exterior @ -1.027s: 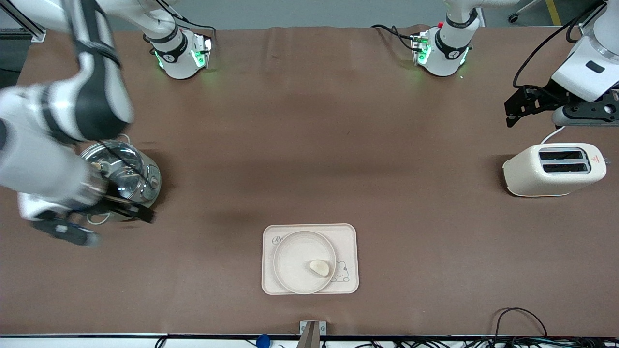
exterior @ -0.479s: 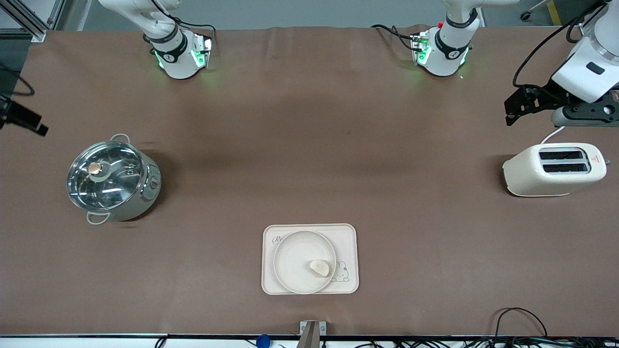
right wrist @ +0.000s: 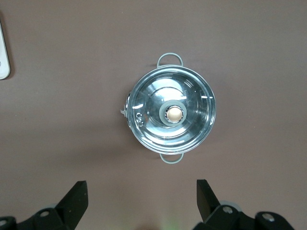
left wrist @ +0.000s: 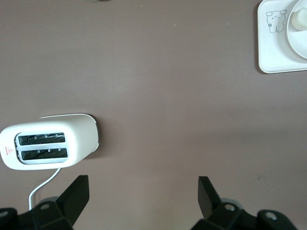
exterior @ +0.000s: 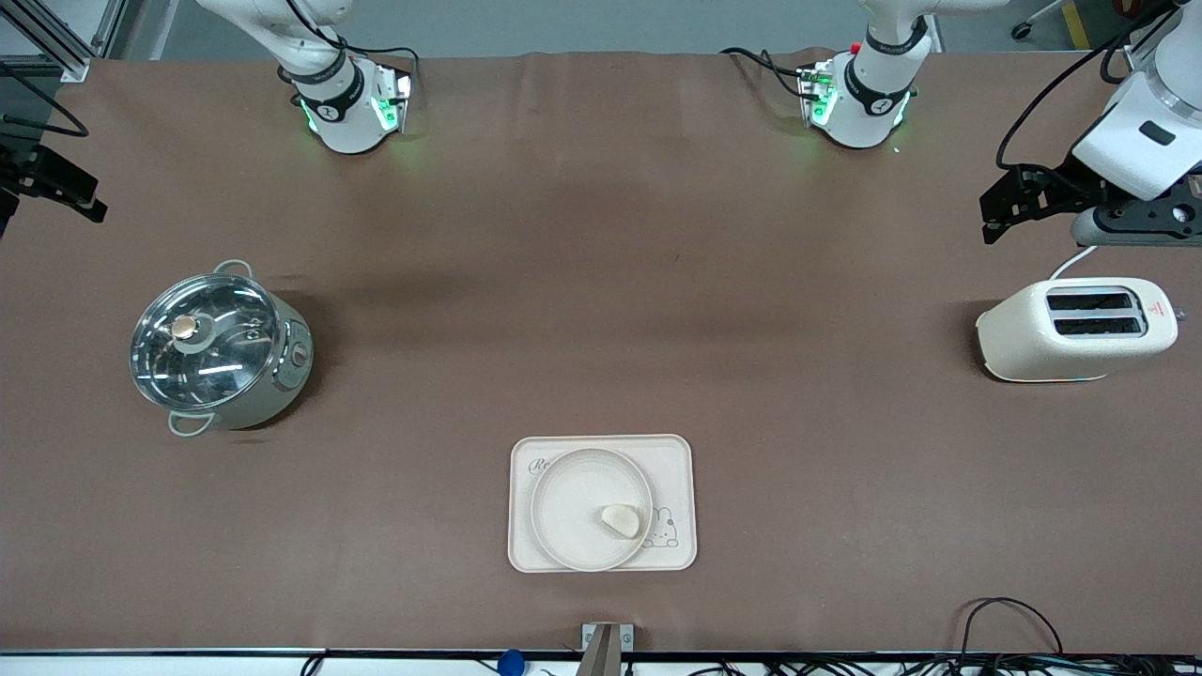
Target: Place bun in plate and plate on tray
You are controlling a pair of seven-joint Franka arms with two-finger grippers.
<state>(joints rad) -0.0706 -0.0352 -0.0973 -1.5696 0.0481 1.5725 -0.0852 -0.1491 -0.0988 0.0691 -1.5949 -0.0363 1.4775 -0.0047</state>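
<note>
Bun (exterior: 620,520) in plate (exterior: 573,512), plate on tray (exterior: 676,455), nearest the front camera.
Farther back: pot (exterior: 216,352), toaster (exterior: 1075,329); left gripper (left wrist: 143,196) over bare table beside toaster, right gripper (right wrist: 141,197) near pot, both spread wide, empty.

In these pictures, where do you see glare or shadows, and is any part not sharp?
Front view: all sharp; the pot lid shows bright streaks of glare, and the pot and the toaster each cast a soft dark shadow on the brown table. Right wrist view: small white glints on the lid's rim. Left wrist view: even light, with a thin shadow along the toaster's edge.
</note>
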